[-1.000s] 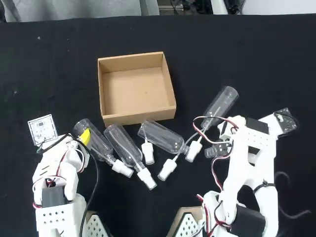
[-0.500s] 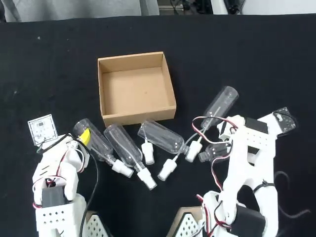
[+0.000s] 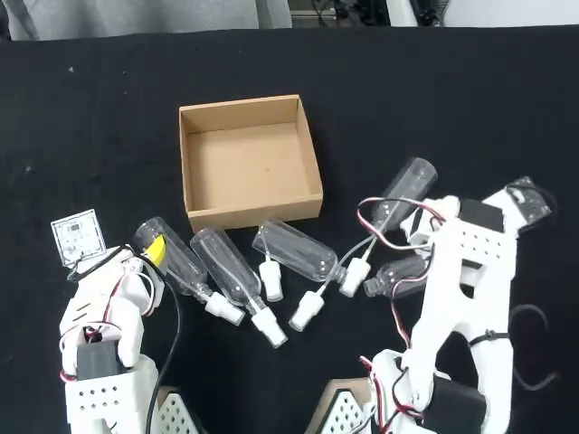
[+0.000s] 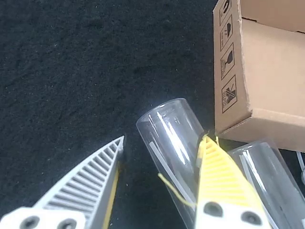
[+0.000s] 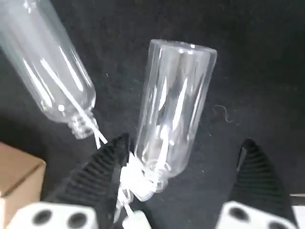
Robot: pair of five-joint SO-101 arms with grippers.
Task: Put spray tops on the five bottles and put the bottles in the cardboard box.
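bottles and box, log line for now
box: empty | bottles: outside box | left jaws: open | right jaws: open around bottle

We see clear, glossy plastic bottles (image 5: 174, 109), smooth white plastic spray tops (image 3: 308, 310), a matt brown cardboard box (image 3: 256, 213), a black, fuzzy cloth tabletop (image 3: 452, 108), and ribbed plastic fingers (image 4: 219, 176).

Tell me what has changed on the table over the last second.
The right arm shifted slightly toward the table's far side, uncovering more of the bottle that lies between the fingers of its open end effector. Nothing was gripped or released. The left arm, cardboard box and other bottles stayed put.
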